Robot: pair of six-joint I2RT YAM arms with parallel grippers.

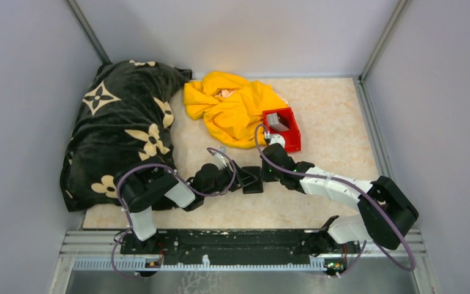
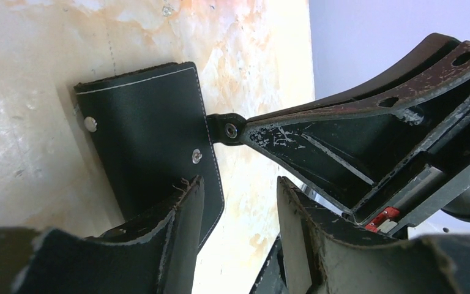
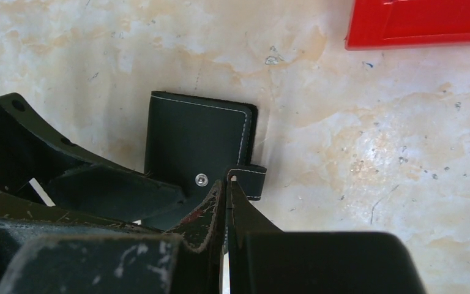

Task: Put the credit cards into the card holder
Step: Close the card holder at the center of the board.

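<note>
My right gripper (image 3: 226, 185) has its jaws pressed together. From the right wrist view they look clamped on the snap tab (image 3: 249, 179) of the card holder (image 3: 196, 138). The tab hangs loose past the holder's edge, unfastened.

My left gripper (image 2: 238, 205) has its jaws apart and straddles the holder's near corner, one side over the cover and the other above bare table (image 2: 30, 153).

The holder lies flat and closed on the table between my two arms. From above its long axis runs roughly 12 to 6, with my left gripper at its 9 o'clock and my right at about 3. I judge the coming move is to swing the cover open by the tab while the left jaws pin the body. That turns on the tab lying on my right arm's side.

The credit cards (image 1: 276, 119) are not at the holder. A grey stack sits in the red bin (image 1: 291, 139), at about 1 o'clock from the holder and well apart from it. My right arm is the nearer one, and only bare table lies between.

A yellow cloth (image 1: 232, 104) touches the bin at its 9 o'clock side. A black flowered blanket (image 1: 122, 128) lies far off at 10 o'clock. Neither crosses the path, so the closed cover itself is the obstacle.
</note>
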